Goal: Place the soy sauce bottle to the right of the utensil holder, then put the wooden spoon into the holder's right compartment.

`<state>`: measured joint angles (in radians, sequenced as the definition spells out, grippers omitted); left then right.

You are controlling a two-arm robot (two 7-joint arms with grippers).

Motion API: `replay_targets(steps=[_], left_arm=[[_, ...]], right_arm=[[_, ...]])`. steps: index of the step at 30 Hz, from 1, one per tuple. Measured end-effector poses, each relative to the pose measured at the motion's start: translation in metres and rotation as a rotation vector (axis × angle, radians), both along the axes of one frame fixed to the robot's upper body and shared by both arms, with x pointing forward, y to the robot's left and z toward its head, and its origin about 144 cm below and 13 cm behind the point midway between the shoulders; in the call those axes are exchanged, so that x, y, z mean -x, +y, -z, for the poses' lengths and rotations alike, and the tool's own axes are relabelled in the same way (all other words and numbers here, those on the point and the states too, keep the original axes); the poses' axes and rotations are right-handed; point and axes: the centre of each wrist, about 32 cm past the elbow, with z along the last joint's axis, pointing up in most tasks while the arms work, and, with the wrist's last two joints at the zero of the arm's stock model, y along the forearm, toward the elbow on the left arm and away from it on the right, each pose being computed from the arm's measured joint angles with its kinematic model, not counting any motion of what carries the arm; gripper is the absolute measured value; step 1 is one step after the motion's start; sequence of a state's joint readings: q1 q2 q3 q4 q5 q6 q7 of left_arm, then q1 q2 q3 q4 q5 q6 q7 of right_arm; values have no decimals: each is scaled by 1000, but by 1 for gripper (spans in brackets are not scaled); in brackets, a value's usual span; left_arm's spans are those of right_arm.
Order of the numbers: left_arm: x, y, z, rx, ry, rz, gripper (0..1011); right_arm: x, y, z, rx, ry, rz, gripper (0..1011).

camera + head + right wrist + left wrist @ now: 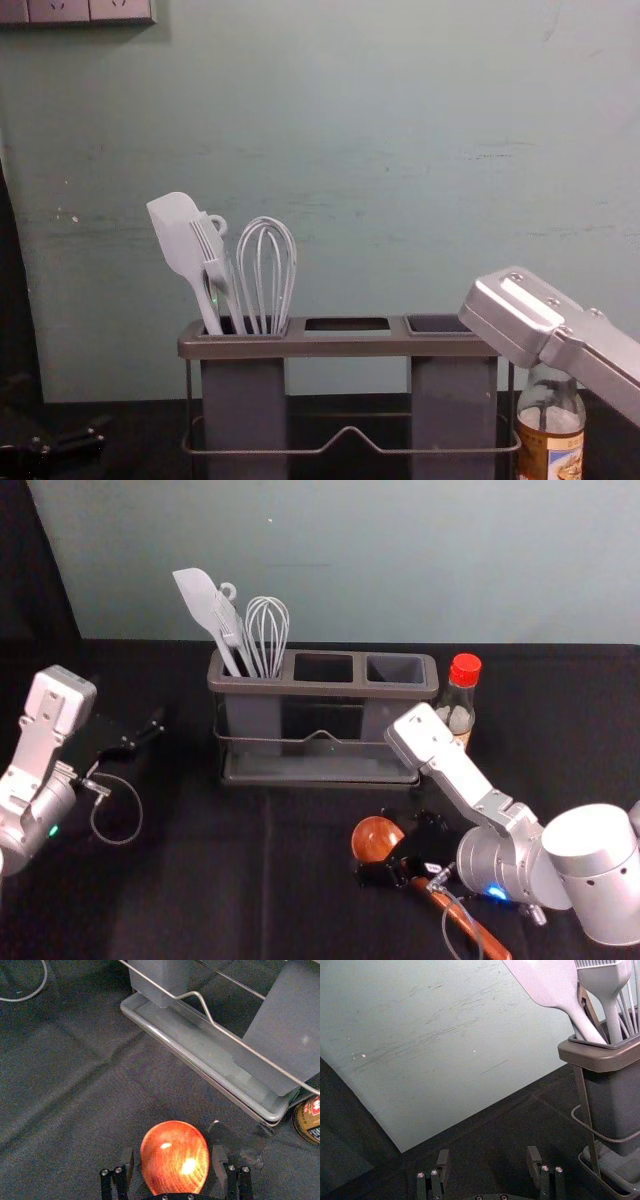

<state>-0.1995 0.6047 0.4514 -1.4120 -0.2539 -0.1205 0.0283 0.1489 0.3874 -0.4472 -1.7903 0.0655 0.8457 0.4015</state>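
Jaws of the R gripper (pixel 172 1157) are standing wide at the near R of the desk (pixel 220 900), one to each side of the bowl of the wooden spoon (pixel 370 840); the spoon is lying flat, its handle slanting toward the robot's R.

Risks: the round, slick bowl may be slipping or spinning if the jaws are closing on its curve; an off-centre pinch may be leaving the spoon tilted, its ends catching the rim of the utensil holder (pixel 300 688). R arm (pixel 465 780) is reaching close by the holder's R end & the soy sauce bottle (pixel 458 710), so a careless lift may be knocking either one.

Materials: spoon is showing glossy red-brown wood w/ streaky grain, lying on matte, creased black cloth (pixel 60 1085). Holder is an oblong w/ rounded corners, smooth grey-brown rim, boxy grey cups, thin wire rail (pixel 270 452) w/ a central peak, & shallow tray (pixel 200 1065). Its R compartment (pixel 395 668) is standing empty; L one is holding a pale spatula (pixel 178 235), a toothed tool (pixel 215 255) & a looped whisk (pixel 267 222).

Bottle is standing upright just R of holder: clear glass, red cap (pixel 465 668), amber label (pixel 545 445).

L gripper (pixel 489 1160) is idling at far L, jaws wide, nothing btwn.
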Motion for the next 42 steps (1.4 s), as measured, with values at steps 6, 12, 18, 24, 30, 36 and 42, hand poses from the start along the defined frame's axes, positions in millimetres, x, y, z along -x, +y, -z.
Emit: replay_targets(steps=[6,12,18,24,30,36,42], left_arm=[[0,0,0,0,0,0,1000],[0,0,0,0,0,0,1000],[0,0,0,0,0,0,1000],[0,0,0,0,0,0,1000],[0,0,0,0,0,0,1000],[0,0,0,0,0,0,1000],[0,0,0,0,0,0,1000]], right_arm=[[0,0,0,0,-1,4,1004],[-1,0,1,1,0,3,1004],[-2,0,4,5,3,0,1004],[-3,1,6,8,3,0,1004],[-3,1,8,11,-1,-4,985],[-2,3,7,22,-1,-8,846],[5,-1,-5,10,-38,-3,838]])
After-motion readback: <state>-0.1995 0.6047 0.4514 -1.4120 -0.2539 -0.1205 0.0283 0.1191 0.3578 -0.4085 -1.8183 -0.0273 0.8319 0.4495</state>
